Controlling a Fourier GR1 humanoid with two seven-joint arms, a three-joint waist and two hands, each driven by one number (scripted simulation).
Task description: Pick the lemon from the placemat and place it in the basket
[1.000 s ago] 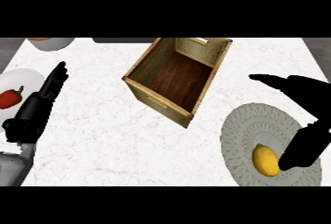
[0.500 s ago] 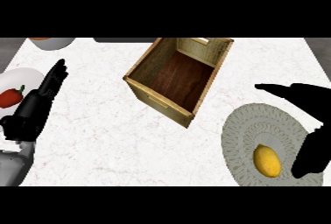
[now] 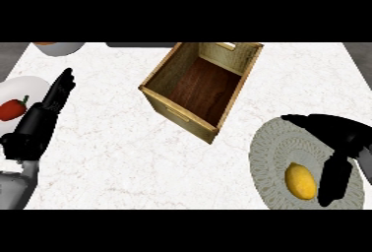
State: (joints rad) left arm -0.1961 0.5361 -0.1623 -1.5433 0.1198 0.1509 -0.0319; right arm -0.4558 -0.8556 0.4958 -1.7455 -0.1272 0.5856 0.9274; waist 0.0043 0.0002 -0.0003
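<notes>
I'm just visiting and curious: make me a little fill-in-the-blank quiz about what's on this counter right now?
1. The lemon lies on the round ____.
2. The wooden basket has ____ inside it.
3. The right robot hand is beside the lemon, on its ____ side in the head view.
4. The left robot hand rests open near a white plate holding something ____ in colour.

Missing words: placemat; nothing; right; red

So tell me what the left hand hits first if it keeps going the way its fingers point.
The left hand points up and slightly right; nothing lies close ahead. The grey bowl at the top edge sits roughly in line, though heights are unclear.
</notes>
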